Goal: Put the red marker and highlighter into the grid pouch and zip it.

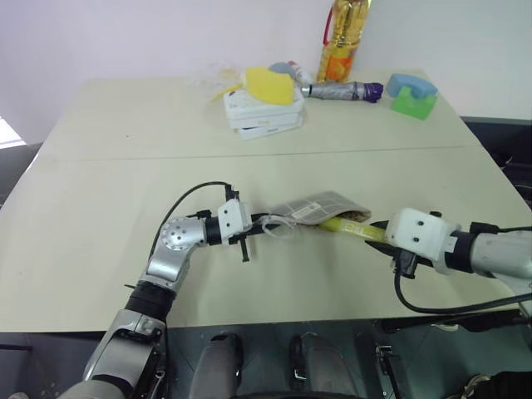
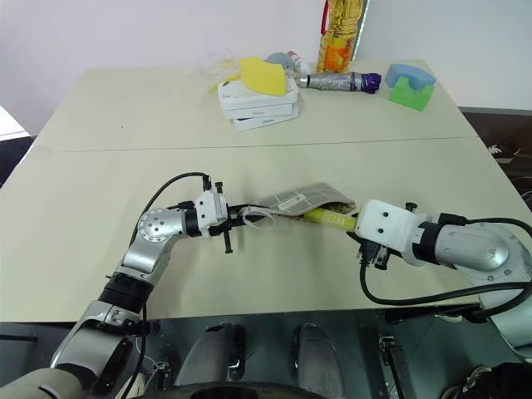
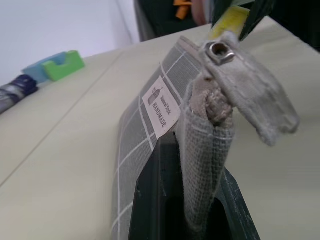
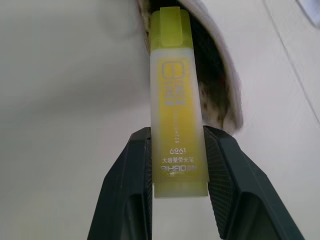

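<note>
Grey grid fabric hangs pinched in the left end effector [image 1: 264, 223], whose fingers are fully closed on the zip end of the grid pouch [image 1: 320, 208], holding it just above the table [image 1: 100, 191] with its mouth turned toward the right arm. The right end effector [image 4: 176, 165] is partly closed on the highlighter [image 4: 176, 120], gripping it near its tail; the capped tip already reaches into the dark opening of the pouch. The red marker cannot be made out; it may be inside the pouch, but that is hidden.

The step in hand appears to be sliding the highlighter in. Several things could spoil it. The pouch is held at one end only, so the limp fabric may sag and let the mouth fold shut, and the tip would then push the cloth along instead of entering. The pen is held near its tail, so any catch on the lip of the opening could lever it sideways in the fingers. If it is let go too early, it could slide out and roll across the table. Pushing hard against the fabric could also pull the pouch out of the left grip.

At the far edge of the table a folded umbrella [image 1: 345, 90] and a stack of white boxes [image 1: 262, 116] lie well apart from the work.
</note>
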### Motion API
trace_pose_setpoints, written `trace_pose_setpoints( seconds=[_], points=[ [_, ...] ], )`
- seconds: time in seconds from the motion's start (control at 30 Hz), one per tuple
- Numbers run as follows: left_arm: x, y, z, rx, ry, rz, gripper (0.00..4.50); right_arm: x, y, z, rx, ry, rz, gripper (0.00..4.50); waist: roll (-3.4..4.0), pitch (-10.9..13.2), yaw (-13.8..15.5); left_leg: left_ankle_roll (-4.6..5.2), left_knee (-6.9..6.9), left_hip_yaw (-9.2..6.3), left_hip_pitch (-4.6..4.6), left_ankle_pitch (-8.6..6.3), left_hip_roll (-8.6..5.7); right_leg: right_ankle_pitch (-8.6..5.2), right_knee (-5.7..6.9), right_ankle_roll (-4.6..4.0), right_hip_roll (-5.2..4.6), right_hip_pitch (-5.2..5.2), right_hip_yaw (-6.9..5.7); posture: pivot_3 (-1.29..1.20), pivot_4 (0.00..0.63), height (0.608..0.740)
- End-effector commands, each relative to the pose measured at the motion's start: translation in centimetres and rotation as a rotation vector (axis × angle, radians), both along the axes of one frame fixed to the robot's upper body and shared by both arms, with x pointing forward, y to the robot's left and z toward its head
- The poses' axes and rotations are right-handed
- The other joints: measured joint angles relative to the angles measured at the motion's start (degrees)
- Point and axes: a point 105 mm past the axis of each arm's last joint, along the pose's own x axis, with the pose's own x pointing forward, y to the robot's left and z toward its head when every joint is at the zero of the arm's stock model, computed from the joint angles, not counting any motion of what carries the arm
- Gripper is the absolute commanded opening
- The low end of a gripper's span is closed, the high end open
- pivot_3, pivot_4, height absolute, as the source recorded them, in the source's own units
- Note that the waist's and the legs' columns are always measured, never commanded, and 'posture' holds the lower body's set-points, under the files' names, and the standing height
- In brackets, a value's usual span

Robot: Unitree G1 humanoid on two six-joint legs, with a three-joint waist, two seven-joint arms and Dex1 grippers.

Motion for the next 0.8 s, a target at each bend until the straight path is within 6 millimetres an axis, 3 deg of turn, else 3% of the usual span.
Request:
trace_pose_setpoints(
  seconds=[0.03,0.33,0.43,0.57,0.7,0.8],
  points=[
    [-0.5,-0.6,1.6,-0.027,-0.062,-0.056,0.0,-0.1,1.8,0.4,-0.063,-0.039,0.111,0.9,0.0,0.0,-0.04,0.0,0.0,-0.01,0.0,0.0,0.0,0.0,0.0,0.0,0.0,0.0,0.0,0.0,0.15,0.74],
    [-1.6,-1.5,2.4,-0.029,-0.072,-0.116,0.0,1.9,3.9,0.1,-0.089,-0.09,0.139,0.9,-0.02,0.01,0.12,0.0,0.01,-0.06,-0.03,0.0,0.0,0.0,0.01,0.0,0.0,-0.02,0.0,0.0,0.15,0.74],
    [-1.6,-1.3,2.4,-0.03,-0.068,-0.106,0.0,1.9,3.9,0.5,-0.07,-0.09,0.127,2.3,-0.02,0.02,0.07,0.0,0.01,-0.07,-0.04,0.0,-0.01,0.0,0.0,0.0,-0.03,-0.01,0.0,0.0,0.15,0.74],
    [-0.7,-0.6,2.2,-0.046,-0.051,-0.041,0.0,2.1,3.9,3.7,0.104,-0.166,0.071,4.4,-0.02,0.02,0.05,0.0,0.02,-0.11,-0.03,0.0,-0.01,0.01,0.02,0.0,-0.02,-0.02,0.0,0.0,0.15,0.74],
    [1.0,-0.2,2.8,-0.111,-0.043,0.075,0.0,1.4,3.7,7.3,0.367,-0.186,0.021,4.4,-0.04,0.02,0.07,0.0,0.04,-0.22,-0.02,0.0,0.0,0.02,0.03,0.0,-0.02,0.0,0.0,0.0,0.15,0.74],
    [2.1,-0.3,3.2,-0.16,-0.049,0.151,0.0,0.6,3.8,7.8,0.503,-0.141,0.009,4.4,-0.06,0.02,0.08,0.0,0.08,-0.26,-0.03,0.0,-0.01,0.02,0.05,0.0,-0.02,0.04,-0.02,0.0,0.15,0.74]
  ],
)
